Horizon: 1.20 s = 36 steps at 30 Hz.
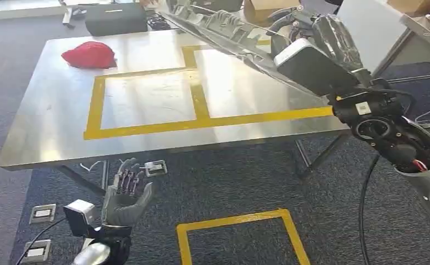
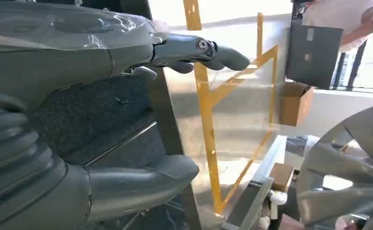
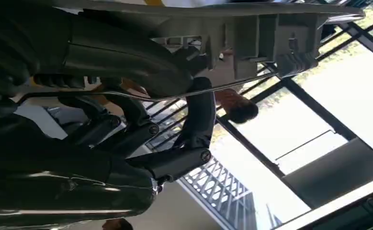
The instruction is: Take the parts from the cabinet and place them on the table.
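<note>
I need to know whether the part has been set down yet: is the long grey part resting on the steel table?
Cannot tell. In the head view the right hand holds the grey part tilted over the table, its far end cut off by the frame.

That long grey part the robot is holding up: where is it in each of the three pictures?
Head view: the long grey part slants over the table's far right side, held by the right hand.
Left wrist view: I cannot pick it out with certainty.
Right wrist view: it runs along one edge, with fingers hooked around it.
Shared landmark: the yellow tape on the table, also in the left wrist view.
</note>
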Tool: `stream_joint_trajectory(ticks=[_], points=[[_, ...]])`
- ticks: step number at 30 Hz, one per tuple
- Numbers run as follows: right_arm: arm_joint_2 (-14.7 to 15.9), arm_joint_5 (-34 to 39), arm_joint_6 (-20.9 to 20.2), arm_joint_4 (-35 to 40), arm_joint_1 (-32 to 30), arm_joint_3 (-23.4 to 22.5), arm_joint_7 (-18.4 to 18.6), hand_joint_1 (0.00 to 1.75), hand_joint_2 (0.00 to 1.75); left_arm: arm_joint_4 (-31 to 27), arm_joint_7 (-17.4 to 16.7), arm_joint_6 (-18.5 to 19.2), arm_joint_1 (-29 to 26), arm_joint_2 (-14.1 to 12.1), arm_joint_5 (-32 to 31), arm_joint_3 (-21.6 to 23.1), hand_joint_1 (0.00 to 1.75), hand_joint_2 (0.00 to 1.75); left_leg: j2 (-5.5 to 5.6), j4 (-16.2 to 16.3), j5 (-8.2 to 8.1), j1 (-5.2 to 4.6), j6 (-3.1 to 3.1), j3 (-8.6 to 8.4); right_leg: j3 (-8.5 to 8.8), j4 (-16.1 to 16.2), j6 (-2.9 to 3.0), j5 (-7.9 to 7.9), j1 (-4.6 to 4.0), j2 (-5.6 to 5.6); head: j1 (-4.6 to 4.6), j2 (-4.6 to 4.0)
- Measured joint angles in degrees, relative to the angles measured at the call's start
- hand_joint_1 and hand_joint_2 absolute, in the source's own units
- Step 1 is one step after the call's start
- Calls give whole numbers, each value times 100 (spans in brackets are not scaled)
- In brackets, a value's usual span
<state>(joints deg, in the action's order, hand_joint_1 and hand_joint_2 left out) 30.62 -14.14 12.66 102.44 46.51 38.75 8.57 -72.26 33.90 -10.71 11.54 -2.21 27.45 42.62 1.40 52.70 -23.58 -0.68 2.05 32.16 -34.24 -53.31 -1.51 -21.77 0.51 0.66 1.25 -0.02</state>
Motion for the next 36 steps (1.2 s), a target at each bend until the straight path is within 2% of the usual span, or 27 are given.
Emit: stream_joint_trajectory(ticks=[2, 12, 19, 29, 36], points=[[-15, 11, 0, -42, 69, 22, 15, 175, 175, 24, 2, 31, 18, 28, 0, 0, 0, 175, 0, -2, 3, 6, -46, 0, 1, -1, 4, 3, 0, -3, -2, 0], [-118, 19, -50, -242, 315, 159, 57, 175, 175, 120, 9, 79, 56, 87, -2, 0, 0, 175, 1, 16, 4, 3, -48, 3, 14, 1, -6, 17, 4, -5, 6, 0], [-440, -37, -24, -918, 712, 400, -63, 175, 175, 225, 79, 203, 142, 175, -4, 0, 0, 175, 3, 22, 5, -4, -46, 4, 18, 3, -13, 22, 8, -8, 11, 0], [-1005, -92, 258, -2072, 1152, 586, -271, 175, 175, 487, 286, 369, 313, 352, 61, 11, 0, 175, 3, 29, 6, -4, -44, 6, 17, 2, -20, 26, 8, -13, 7, 2], [-1158, 87, 424, -2520, 1360, 717, -243, 175, 175, 590, 308, 428, 329, 417, 101, 31, 0, 175, 3, 32, 6, -4, -44, 7, 16, 3, -20, 26, 7, -11, 7, 0]])
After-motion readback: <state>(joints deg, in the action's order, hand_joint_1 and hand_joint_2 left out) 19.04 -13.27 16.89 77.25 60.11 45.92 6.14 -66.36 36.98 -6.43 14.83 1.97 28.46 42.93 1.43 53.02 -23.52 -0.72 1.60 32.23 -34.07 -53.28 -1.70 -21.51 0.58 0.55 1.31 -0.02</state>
